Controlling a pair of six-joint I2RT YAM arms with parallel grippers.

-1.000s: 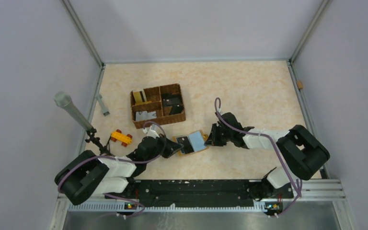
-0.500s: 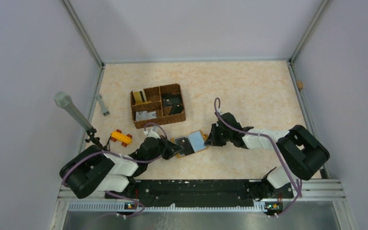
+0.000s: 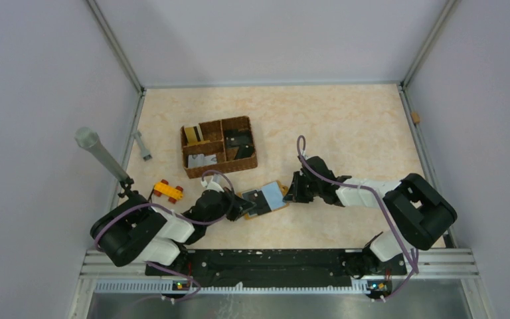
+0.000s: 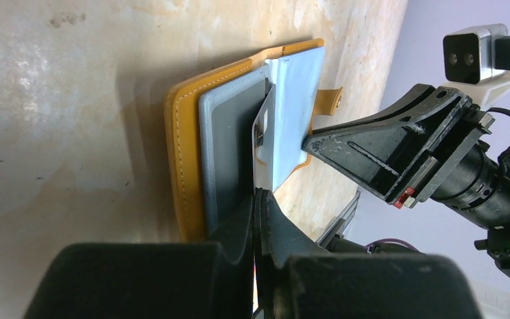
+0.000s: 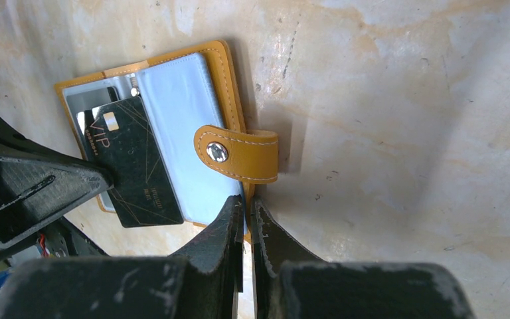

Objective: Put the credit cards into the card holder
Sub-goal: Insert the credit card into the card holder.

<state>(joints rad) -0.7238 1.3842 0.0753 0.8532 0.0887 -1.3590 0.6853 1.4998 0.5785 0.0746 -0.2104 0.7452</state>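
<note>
The mustard-orange card holder [image 3: 273, 197] lies open on the table between my arms, its clear sleeve and dark grey inside facing up. My left gripper [image 3: 244, 205] is shut on a black credit card [image 5: 133, 163] marked VIP, whose far end lies over the holder's left pocket. In the left wrist view the card [image 4: 263, 129] shows edge-on over the holder [image 4: 180, 146], held by my left gripper [image 4: 257, 197]. My right gripper [image 5: 247, 203] is shut on the holder's near edge beside the strap with its stud [image 5: 239, 154]; it also shows in the top view [image 3: 291, 193].
A brown woven basket [image 3: 249, 163] behind the holder has more cards in its compartments: pale yellowish [image 3: 191, 135], grey [image 3: 199, 161], black [image 3: 239, 141]. An orange-and-red toy block [image 3: 168, 191], a microphone on a stand [image 3: 99, 154] and a small grey object [image 3: 143, 145] are at the left.
My left arm's base and elbow have swung right, and its gripper has edged slightly toward the holder with the card. The right arm and the holder have stayed put.
</note>
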